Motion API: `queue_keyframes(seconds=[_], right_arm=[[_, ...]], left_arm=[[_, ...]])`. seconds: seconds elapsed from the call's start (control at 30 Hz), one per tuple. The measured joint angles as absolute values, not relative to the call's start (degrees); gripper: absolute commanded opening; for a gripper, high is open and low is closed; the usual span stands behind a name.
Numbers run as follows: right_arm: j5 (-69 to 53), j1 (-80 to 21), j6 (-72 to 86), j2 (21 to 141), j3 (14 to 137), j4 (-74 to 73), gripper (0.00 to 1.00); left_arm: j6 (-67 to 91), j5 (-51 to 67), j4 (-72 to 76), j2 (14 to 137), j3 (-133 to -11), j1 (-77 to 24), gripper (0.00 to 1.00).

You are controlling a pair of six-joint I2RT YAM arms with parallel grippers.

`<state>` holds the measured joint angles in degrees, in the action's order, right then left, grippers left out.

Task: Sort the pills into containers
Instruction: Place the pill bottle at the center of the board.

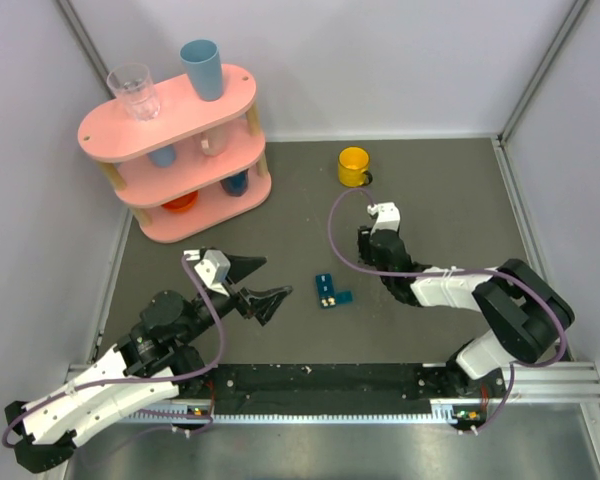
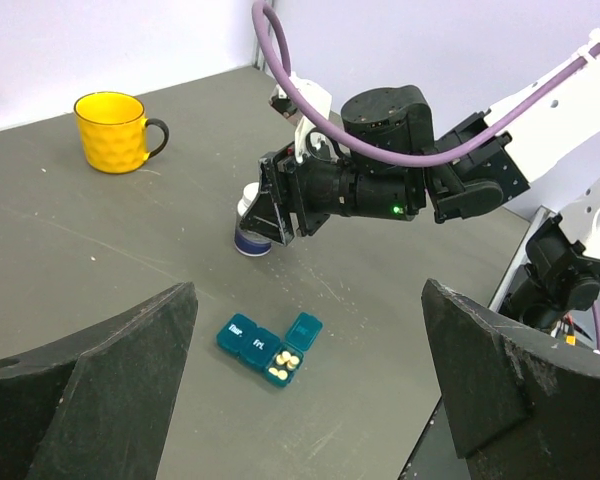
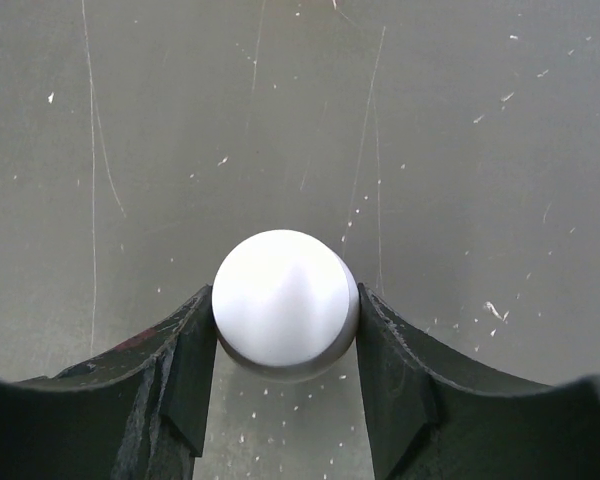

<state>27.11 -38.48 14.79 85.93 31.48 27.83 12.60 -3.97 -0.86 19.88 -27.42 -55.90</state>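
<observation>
— What sits closest to the arm bases?
— The left claw. Its fingers are spread wide with nothing between them, and it hangs over the desk.
— And the pill box?
— The pill box lies flat on the desk just beyond that claw, between the two arms and touching neither. Two lids are down. The end compartment is open, lid flipped up, with several yellowish pills inside.
— The other arm?
— The right claw points slightly down, past the box, closed onto a small white bottle. Both fingers press the sides of its round cap. The bottle is upright.
— Farther back?
— A yellow mug stands near the back wall, well apart from the bottle. In the far left corner a pink shelf carries a blue cup and a clear glass on top.
</observation>
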Motion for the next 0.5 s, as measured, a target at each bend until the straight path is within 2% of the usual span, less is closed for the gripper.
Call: queue_keyframes(seconds=[0.2, 0.37, 0.5], right_arm=[[26.6, -38.5, 15.2, 86.4, 31.5, 27.5, 0.67], [26.0, -38.5, 15.2, 86.4, 31.5, 26.6, 0.94], [25.6, -38.5, 15.2, 84.4, 31.5, 23.2, 0.99]], left_arm=[[12.3, -4.1, -2.5, 19.7, -27.4, -55.9, 0.99], [12.3, -4.6, -3.9, 18.5, -27.4, -55.9, 0.99], [12.3, -5.3, -4.5, 18.1, -27.4, -55.9, 0.99]])
